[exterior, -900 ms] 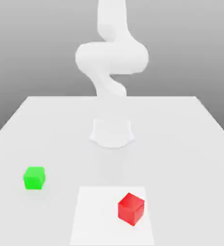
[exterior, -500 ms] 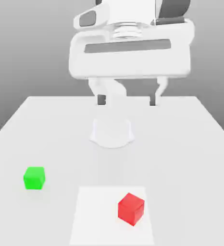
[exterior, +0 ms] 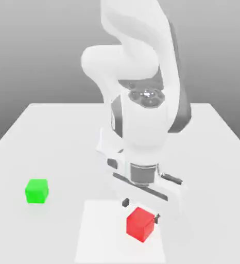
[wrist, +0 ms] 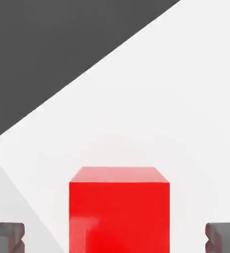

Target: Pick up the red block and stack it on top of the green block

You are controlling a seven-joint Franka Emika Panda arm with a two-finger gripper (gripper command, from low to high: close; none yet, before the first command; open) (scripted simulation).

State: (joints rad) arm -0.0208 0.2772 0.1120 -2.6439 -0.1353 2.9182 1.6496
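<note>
Ext view: I had the arm (exterior: 142, 103) bent fwd over the table (exterior: 55, 134), hand pointing down. Gripper (exterior: 140, 209) sat low, just above the red block (exterior: 140, 224). Fingers (exterior: 125, 202) were spread wide, nothing between the pads yet. One dark tip showed just off the block's upper corner on the view's left, the other tip hard by the block's upper corner on the view's right; I couldn't tell if that one touched. So the block was below and between the fingers, slightly nearer the camera than the tips. It sat on a paler square patch (exterior: 99, 232) of the table, turned a bit so one edge faced the camera. Green block (exterior: 37, 191) was well apart from the fingers, off to the view's left, resting on the plain table surface, no contact w/ anything else.

Hand view: I saw the red block (wrist: 119, 210) centred between the two fingers (wrist: 6, 236), top face and one side face visible. Gripper (wrist: 116, 236) was released: both grey tips stood clear of the block, w/ white surface showing in the gap on each side. Gaps looked abt equal. Pale patch (wrist: 151, 113) lay under and beyond the block, w/ dark backdrop (wrist: 48, 44) past the patch's edge.
</note>
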